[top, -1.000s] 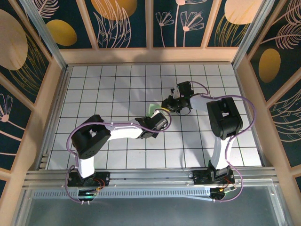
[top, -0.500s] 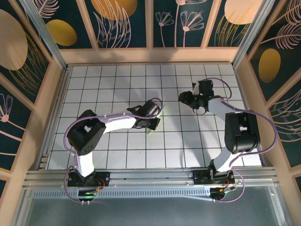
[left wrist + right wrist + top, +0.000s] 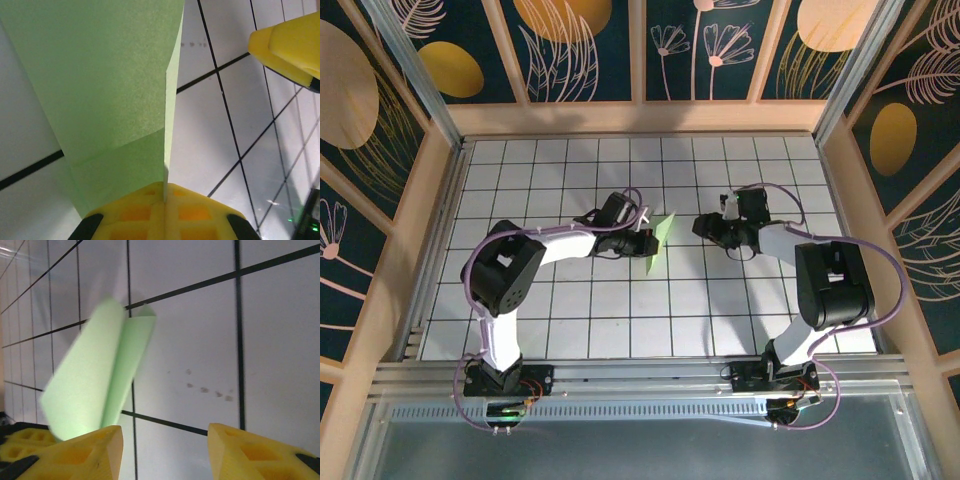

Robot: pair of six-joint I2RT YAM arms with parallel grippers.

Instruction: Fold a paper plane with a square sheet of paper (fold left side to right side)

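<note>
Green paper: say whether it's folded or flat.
Folded: the paper shows a crease and overlapping layers, one end pinched in the shut left gripper.

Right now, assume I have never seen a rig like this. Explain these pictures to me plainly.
These are two robot arms, bolted side by side at the near edge of a white grid table. The top view looks down from above and behind them. The other two views come from a camera on each wrist, so that arm's own yellow fingers show at the bottom. The left gripper is shut on a folded piece of pale-green paper. The right gripper is open with nothing between its fingers, and it faces the paper from the other side.
</note>
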